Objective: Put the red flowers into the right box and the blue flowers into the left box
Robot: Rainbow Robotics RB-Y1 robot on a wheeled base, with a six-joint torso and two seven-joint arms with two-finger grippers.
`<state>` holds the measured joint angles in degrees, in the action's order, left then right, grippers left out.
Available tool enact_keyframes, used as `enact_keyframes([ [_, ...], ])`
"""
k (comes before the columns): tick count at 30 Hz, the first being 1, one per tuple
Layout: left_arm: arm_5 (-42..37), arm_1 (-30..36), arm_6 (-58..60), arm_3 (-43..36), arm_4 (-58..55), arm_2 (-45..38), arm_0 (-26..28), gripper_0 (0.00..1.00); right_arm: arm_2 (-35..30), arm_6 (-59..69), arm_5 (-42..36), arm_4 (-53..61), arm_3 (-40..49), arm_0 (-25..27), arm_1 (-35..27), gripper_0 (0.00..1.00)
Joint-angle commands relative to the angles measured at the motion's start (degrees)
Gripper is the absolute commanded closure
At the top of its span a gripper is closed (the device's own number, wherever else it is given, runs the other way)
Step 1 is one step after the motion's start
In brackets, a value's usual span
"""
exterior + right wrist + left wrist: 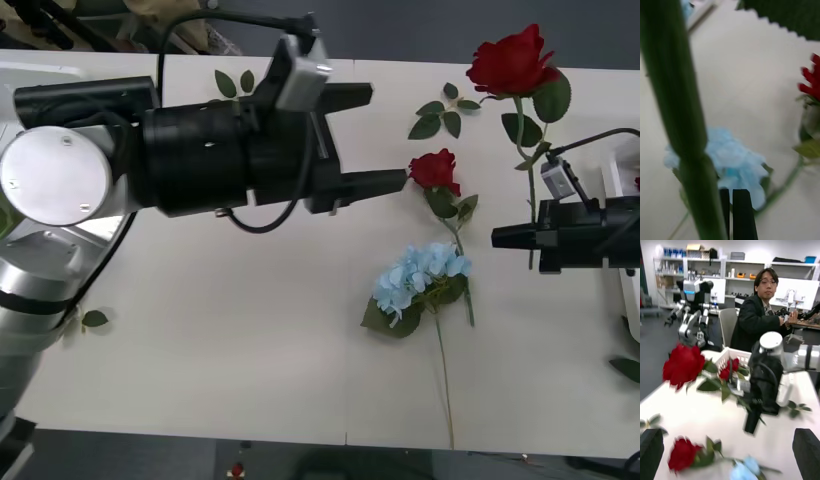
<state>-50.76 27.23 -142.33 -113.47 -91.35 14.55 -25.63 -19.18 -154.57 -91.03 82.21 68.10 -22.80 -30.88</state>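
White table (200, 350): blue hydrangea (420, 280) lies near its front edge, small red rose (434, 170) behind. Right gripper (495, 237), fingers pinched on the tall red rose (512, 62) stem, holds it near the right edge. Left gripper (385, 140) spread wide high above the table.

One red rose (513, 62) is raised; another (434, 169) lies beside the blue hydrangea (418, 276).

The right box (628, 215) is cut off by the right edge of the front view, only a pale strip showing. The held red rose's stem (685, 123) is a blurred green bar in the right wrist view, hiding part of the blue hydrangea (735, 161) behind it.
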Motion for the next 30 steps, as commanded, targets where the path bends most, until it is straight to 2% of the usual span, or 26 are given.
enact_keyframes([
  [1,0.2,8.1,5.2,-1.6,-3.3,-0.3,7.3,0.0,-4.9,6.7,0.2,-7.0,1.7,-2.1,-3.0,1.0],
  [5,1.4,15.7,5.2,-1.7,-6.7,-0.3,12.8,0.0,-9.7,13.1,0.7,-15.1,1.7,-2.0,-5.8,1.0],
  [13,6.6,27.9,4.9,-1.6,-12.9,-0.2,21.6,0.0,-10.4,25.1,5.5,-27.6,1.7,-2.1,-13.2,1.0],
  [18,8.7,29.0,4.3,-1.5,-12.5,-0.3,23.4,0.0,-9.8,31.5,8.2,-33.7,1.7,-2.1,-16.5,1.0],
  [25,10.2,28.7,2.6,-1.5,-4.0,-0.2,24.0,0.0,-9.2,40.2,11.1,-45.1,1.7,-1.9,-18.9,1.0],
  [30,10.3,25.4,-5.7,-1.5,-7.7,-1.2,24.0,0.0,-8.6,44.8,15.1,-49.4,1.7,-0.1,-19.0,1.0],
])
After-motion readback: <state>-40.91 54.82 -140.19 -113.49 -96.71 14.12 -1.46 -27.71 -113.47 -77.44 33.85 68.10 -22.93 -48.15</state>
